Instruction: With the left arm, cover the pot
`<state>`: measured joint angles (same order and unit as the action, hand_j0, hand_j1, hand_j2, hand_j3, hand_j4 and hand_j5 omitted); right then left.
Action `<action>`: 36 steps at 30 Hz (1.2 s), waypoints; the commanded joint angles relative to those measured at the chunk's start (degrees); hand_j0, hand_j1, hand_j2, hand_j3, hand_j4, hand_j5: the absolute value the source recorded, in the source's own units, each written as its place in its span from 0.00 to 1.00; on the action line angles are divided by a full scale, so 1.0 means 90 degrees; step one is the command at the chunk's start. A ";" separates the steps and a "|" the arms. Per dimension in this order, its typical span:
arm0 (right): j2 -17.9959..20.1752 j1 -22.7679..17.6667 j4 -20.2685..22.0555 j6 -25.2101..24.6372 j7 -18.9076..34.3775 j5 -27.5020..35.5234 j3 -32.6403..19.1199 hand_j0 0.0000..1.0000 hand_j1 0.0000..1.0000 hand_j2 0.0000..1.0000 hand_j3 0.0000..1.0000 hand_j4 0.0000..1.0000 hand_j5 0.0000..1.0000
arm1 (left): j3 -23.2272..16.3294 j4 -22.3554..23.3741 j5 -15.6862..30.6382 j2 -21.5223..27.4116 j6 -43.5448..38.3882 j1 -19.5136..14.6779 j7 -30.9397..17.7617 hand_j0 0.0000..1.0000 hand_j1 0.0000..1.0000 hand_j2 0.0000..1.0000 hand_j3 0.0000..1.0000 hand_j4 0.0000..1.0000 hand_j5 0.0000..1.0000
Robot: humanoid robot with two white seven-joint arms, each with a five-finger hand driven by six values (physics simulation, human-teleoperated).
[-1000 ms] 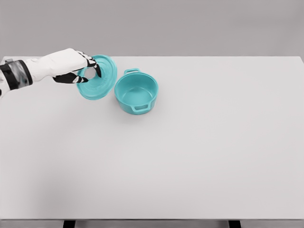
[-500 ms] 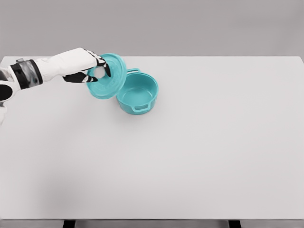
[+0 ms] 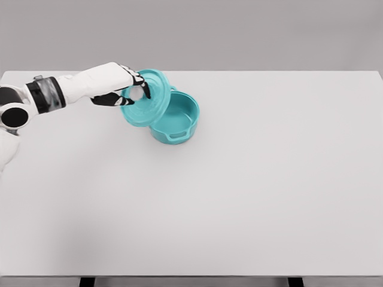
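The left hand grips the knob of the teal lid, holding it tilted in the air. The lid overlaps the left rim of the open teal pot, which stands on the white surface.

No readable text, label, brand, number or sign anywhere. Teal pot plain, no markings. Teal lid, just left of pot and overlapping its rim, also plain. White table under pot bears no print.
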<state>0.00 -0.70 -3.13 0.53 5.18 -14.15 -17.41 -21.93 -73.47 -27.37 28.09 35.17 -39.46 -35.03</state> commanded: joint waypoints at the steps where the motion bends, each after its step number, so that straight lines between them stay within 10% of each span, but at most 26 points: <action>1: 0.0000 0.0010 -0.0003 0.0000 0.0001 0.0000 0.0000 1.00 1.00 1.00 1.00 1.00 1.00 | 0.0005 0.0009 0.0014 -0.0035 -0.0019 0.0000 0.0004 0.55 0.55 0.55 0.55 0.55 0.55; 36: 0.0000 0.0000 -0.0003 0.0000 0.0001 0.0000 0.0000 1.00 1.00 1.00 1.00 1.00 1.00 | 0.0005 0.0507 -0.0289 -0.0758 -0.0019 -0.0117 0.0004 0.55 0.55 0.55 0.55 0.55 0.55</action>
<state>0.00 -0.70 -3.12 0.53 5.18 -14.15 -17.41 -21.94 -68.93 -30.34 21.40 35.17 -40.52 -35.03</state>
